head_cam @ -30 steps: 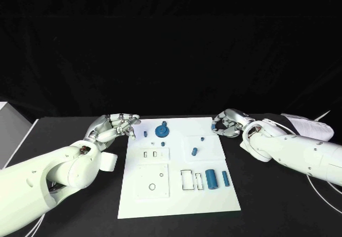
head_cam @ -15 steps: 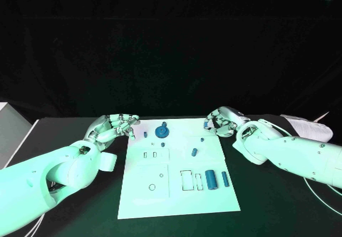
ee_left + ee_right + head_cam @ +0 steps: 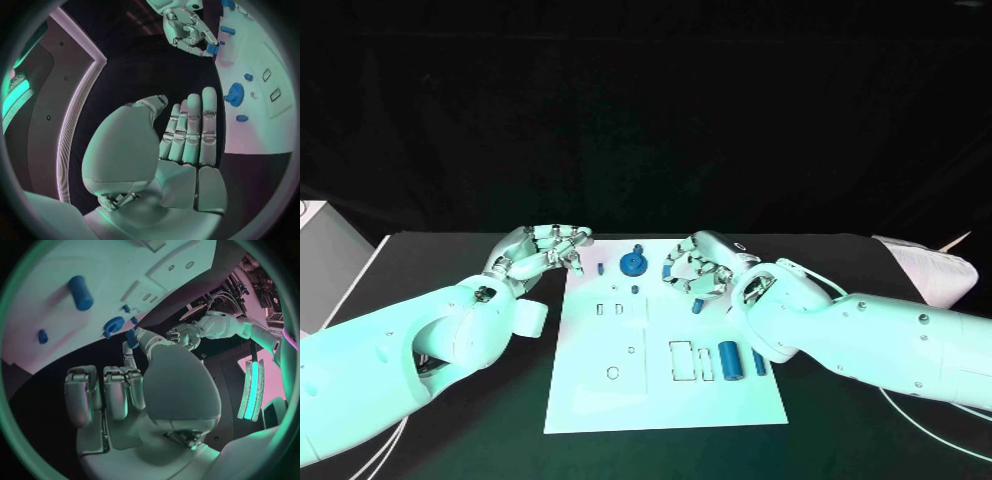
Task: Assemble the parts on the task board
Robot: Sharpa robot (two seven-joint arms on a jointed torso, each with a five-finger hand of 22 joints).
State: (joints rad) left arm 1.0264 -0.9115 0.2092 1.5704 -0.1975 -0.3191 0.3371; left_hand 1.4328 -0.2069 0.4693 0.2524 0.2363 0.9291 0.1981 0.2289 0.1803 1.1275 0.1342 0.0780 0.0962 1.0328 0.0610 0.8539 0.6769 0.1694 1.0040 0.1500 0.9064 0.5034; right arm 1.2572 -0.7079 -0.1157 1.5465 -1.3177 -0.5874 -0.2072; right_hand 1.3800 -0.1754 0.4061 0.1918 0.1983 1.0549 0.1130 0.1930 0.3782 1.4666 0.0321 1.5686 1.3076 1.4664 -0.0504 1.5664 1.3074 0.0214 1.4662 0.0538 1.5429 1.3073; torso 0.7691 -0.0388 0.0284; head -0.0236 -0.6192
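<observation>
Parts first: the right hand point(image 3: 700, 268) hovers over the upper right area of the task board point(image 3: 661, 400), fingers curled in, and the right wrist view shows a small blue part point(image 3: 132, 337) pinched at its fingertips. From the left wrist view that same hand point(image 3: 187, 30) has a blue piece at its fingers. Just below the hand on the board lies a short blue peg point(image 3: 697, 305), though I cannot tell whether the fingers touch it.

Across the way, the left hand point(image 3: 545, 250) sits at the board's upper left corner, just beside the edge, fingers straight and side by side, grasping nothing; its wrist view shows the palm bare point(image 3: 181, 145).

Between the two hands stands the blue gear point(image 3: 632, 265) on the board's upper middle, with a small blue pin point(image 3: 599, 269) just to its left and a tiny blue stud point(image 3: 635, 289) below it. Lower right on the board lies a fat blue cylinder point(image 3: 728, 361), and beside it a thinner blue rod point(image 3: 759, 362), both lengthwise. Rectangular slots point(image 3: 678, 362) sit just left of the cylinder, and a raised white block point(image 3: 615, 360) with a ring hole fills the lower left. The black surface point(image 3: 444, 250) carries the board in the middle.
</observation>
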